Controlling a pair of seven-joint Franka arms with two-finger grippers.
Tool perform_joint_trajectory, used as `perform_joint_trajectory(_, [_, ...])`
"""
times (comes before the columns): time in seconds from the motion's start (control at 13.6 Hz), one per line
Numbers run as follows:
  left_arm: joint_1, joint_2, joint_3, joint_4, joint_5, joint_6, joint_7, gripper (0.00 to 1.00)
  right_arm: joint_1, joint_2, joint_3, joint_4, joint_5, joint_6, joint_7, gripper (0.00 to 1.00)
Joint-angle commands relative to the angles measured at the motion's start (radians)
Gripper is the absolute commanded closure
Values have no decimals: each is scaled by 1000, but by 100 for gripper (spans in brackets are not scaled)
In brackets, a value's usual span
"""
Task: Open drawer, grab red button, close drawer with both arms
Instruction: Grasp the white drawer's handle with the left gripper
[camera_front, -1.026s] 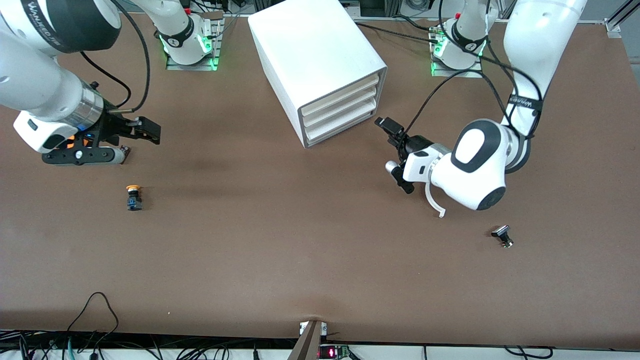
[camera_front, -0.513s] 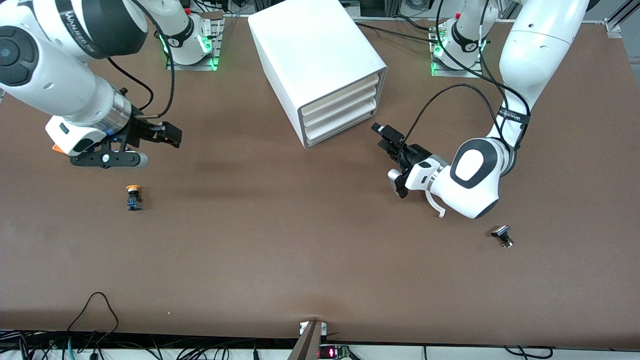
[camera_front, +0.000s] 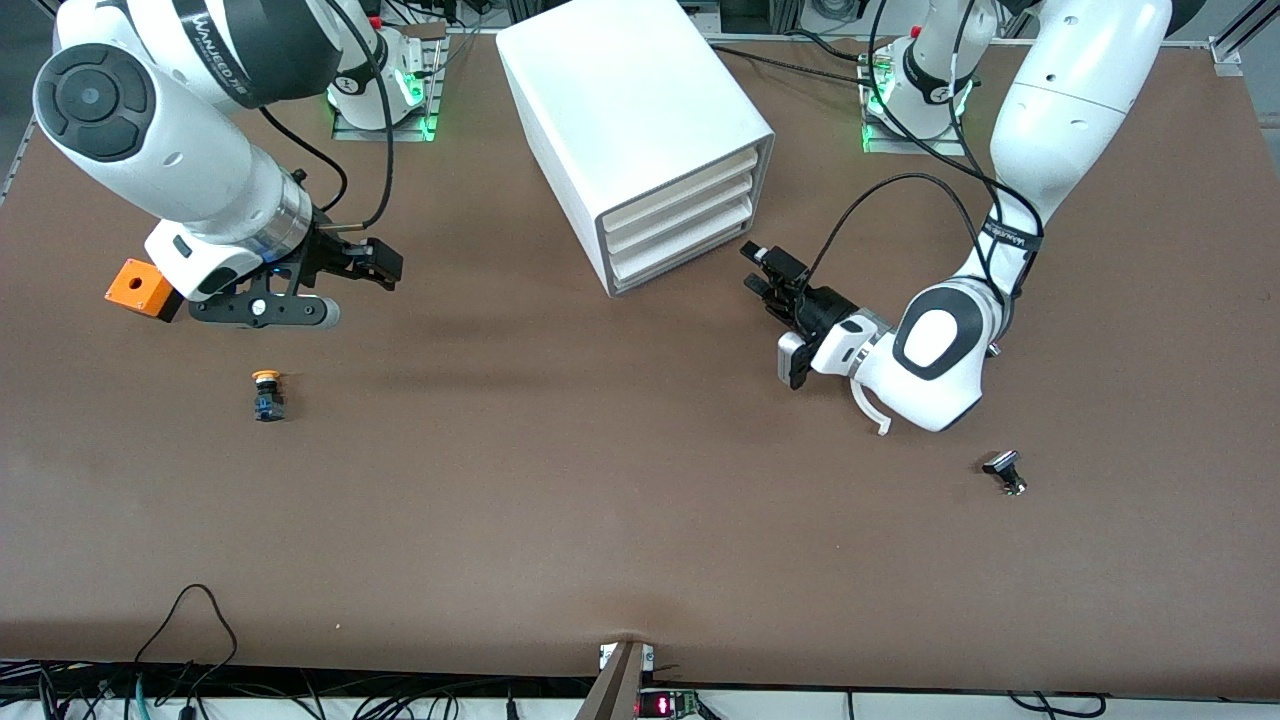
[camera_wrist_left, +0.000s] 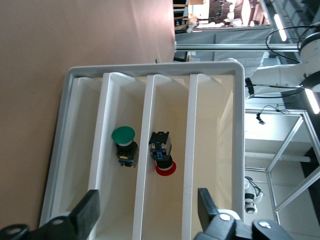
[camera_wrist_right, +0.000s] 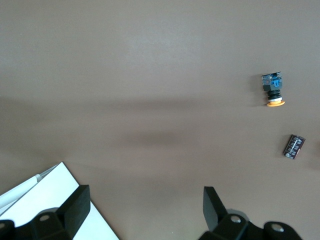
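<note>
The white cabinet (camera_front: 640, 110) stands at the table's robot end, all three drawers pushed in. The lowest drawer (camera_front: 685, 258) is shut. My left gripper (camera_front: 757, 268) is open and empty, just in front of the drawer fronts. The left wrist view looks into the cabinet between the open fingers of that gripper (camera_wrist_left: 147, 195). There the red-capped button (camera_wrist_left: 162, 155) lies in one tray, one level above a green-capped button (camera_wrist_left: 124, 145). I cannot tell which drawers these are. My right gripper (camera_front: 385, 265) is open and empty over bare table toward the right arm's end, also seen in its wrist view (camera_wrist_right: 145, 192).
A yellow-orange button (camera_front: 267, 393) (camera_wrist_right: 272, 90) lies nearer the front camera than the right gripper. An orange box (camera_front: 140, 287) sits beside the right wrist. A small black part (camera_front: 1005, 472) lies toward the left arm's end. Another small black piece (camera_wrist_right: 294, 146) lies near the yellow-orange button.
The right arm has swung toward the cabinet, uncovering the orange box. The left gripper has edged slightly closer to the drawer fronts. Both grippers stay open.
</note>
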Motion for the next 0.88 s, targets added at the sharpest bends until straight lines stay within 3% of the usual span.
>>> perform_joint_trajectory(0.0, [10,-25,-5,-115,-68,25,87,22,27,3,-7,-2,9,11,28,0])
perform_joint_trajectory(0.07, [15,-28,-5,-148,-83,27,129,25,28,7,-6,-2,9,11,41,0])
perform_joint_trajectory(0.22, [16,-28,-5,-198,-101,39,237,49,34,9,-6,-2,13,13,77,0])
perform_joint_trajectory(0.51, [26,-45,-7,-277,-144,40,253,54,66,7,-6,0,15,11,109,0])
perform_joint_trajectory(0.59, [19,-48,-7,-283,-146,40,253,49,80,7,-7,1,15,11,118,0])
perform_joint_trajectory(0.81, [10,-56,-24,-318,-169,45,253,49,105,7,-7,3,10,11,147,0])
